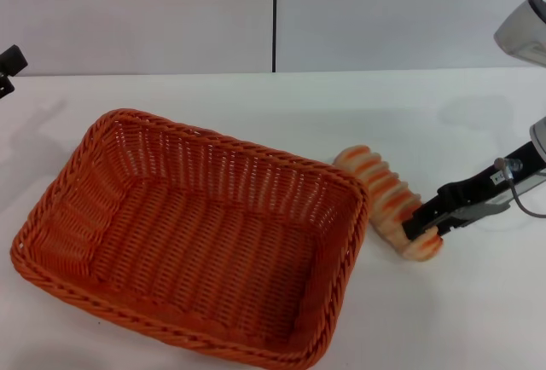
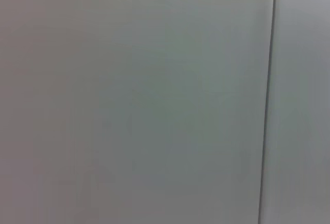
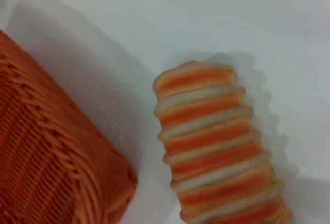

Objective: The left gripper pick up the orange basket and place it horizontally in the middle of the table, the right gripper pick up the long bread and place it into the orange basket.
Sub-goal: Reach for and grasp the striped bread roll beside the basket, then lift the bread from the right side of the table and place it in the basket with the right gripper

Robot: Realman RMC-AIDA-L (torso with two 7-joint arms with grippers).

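Observation:
The orange basket [image 1: 223, 141] lies on the white table [image 1: 426, 106], left of the middle, its long side running at a slant and its inside bare. The long bread [image 1: 380, 184], striped cream and orange, lies on the table right beside the basket's right end. My right gripper [image 1: 424, 225] reaches in from the right and sits at the bread's near end, touching it. The right wrist view shows the bread [image 3: 211, 146] close up next to a corner of the basket [image 3: 46, 157]. My left gripper [image 1: 7, 65] is up at the far left edge, away from the basket.
A grey wall with a black vertical seam [image 1: 274, 16] backs the table; the left wrist view shows only that wall and the seam [image 2: 268, 100]. Bare tabletop lies behind the basket and to the right of the bread.

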